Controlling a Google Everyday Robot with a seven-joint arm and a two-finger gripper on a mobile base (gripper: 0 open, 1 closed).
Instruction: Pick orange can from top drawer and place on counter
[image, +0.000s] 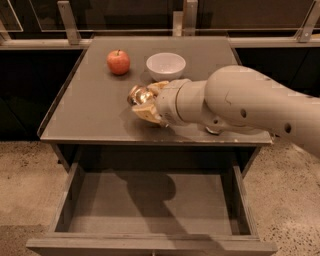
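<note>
Over the middle of the counter sits the orange can, tipped on a slant, shiny top facing left, out of the drawer and up at tabletop level. It's clamped in the gripper, whose yellowish fingers are closed in tight around its body, one below and one behind. That's a firm carrying hold, not a release. Whether the can's base is touching the surface or hanging just above it, I can't tell; the shadow underneath suggests a small gap.

The big pale arm reaches in from the right, low across the tabletop, which keeps the can close to the surface for a gentle set-down. And it's a sensible spot: bare grey top beneath, with the apple and the white bowl near but farther back, so nothing should get knocked.

Below, the drawer stands pulled wide open, nothing showing inside it. So the pick looks done; what's left, by my reckoning, is to straighten the can, lower it and let go.
</note>
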